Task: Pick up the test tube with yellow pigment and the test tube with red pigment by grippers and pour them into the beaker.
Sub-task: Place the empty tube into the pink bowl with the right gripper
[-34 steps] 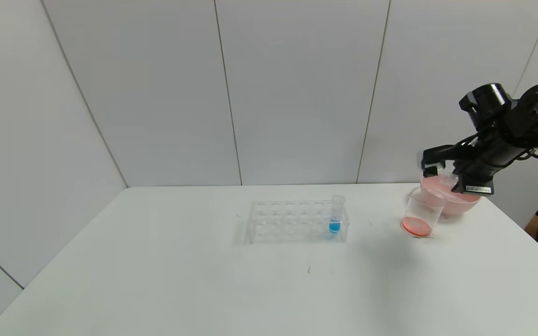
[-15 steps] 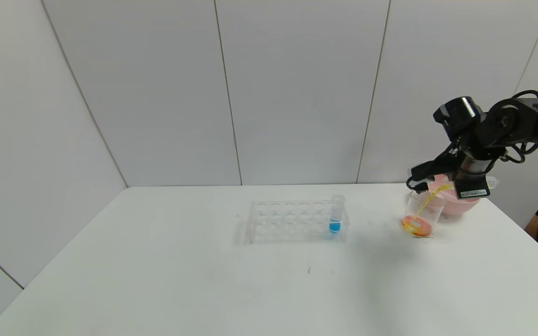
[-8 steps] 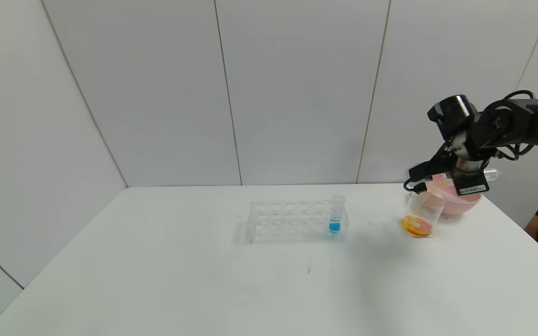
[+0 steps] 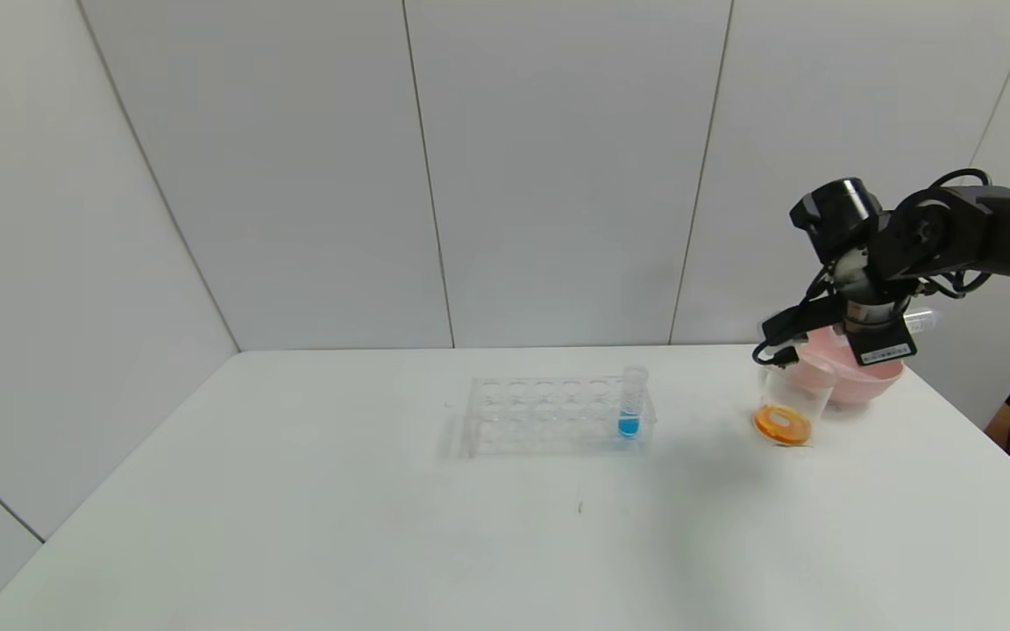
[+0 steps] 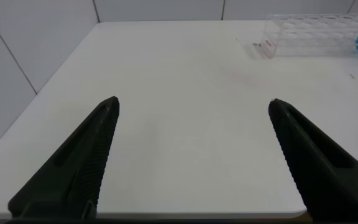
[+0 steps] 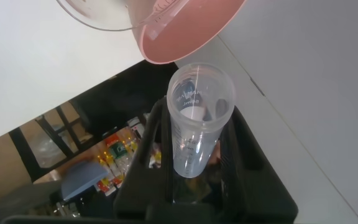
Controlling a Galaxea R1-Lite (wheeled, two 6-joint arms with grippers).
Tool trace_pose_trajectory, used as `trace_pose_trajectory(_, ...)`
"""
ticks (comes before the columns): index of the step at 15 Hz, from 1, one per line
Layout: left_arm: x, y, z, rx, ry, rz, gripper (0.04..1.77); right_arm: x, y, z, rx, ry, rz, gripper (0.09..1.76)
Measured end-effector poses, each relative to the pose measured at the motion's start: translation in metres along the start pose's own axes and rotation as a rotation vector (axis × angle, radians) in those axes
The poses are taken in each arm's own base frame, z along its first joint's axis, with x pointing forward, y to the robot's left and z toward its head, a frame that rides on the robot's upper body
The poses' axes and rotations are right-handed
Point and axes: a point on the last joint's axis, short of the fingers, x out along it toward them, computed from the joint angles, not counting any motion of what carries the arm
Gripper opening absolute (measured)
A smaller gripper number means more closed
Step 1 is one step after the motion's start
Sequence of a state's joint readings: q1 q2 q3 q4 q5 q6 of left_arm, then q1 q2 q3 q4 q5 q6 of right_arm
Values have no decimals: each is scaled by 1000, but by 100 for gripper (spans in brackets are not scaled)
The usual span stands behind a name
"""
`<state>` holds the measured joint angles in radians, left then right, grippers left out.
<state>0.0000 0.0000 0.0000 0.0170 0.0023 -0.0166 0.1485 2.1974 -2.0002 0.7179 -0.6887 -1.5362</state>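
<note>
Nearest you, the left gripper hangs well above the front of the white tabletop, jaws wide apart with nothing between them; it does not show in the head view. Ahead of it you have a broad bare stretch of tabletop running to the left edge.

At mid-depth stands one clear tube rack, holding a single tube of blue liquid at its right end. There is open room between the rack and the things to its right.

Toward the right rear stands one beaker with orange liquid in its bottom, just in front of one pink bowl, near the right edge.

Above the bowl and beaker is the right gripper, jaws clamped on one clear test tube, which looks drained. No second tube for pouring shows anywhere. Behind everything, the wall panels close the rear edge.
</note>
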Motion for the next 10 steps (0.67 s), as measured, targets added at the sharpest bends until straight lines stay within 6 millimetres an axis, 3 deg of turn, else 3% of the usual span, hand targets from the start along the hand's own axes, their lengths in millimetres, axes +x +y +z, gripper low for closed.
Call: trace_pose_trajectory(10,0,0,0,0,0,0,172,-4,-1,-1,1,-13,-6,49)
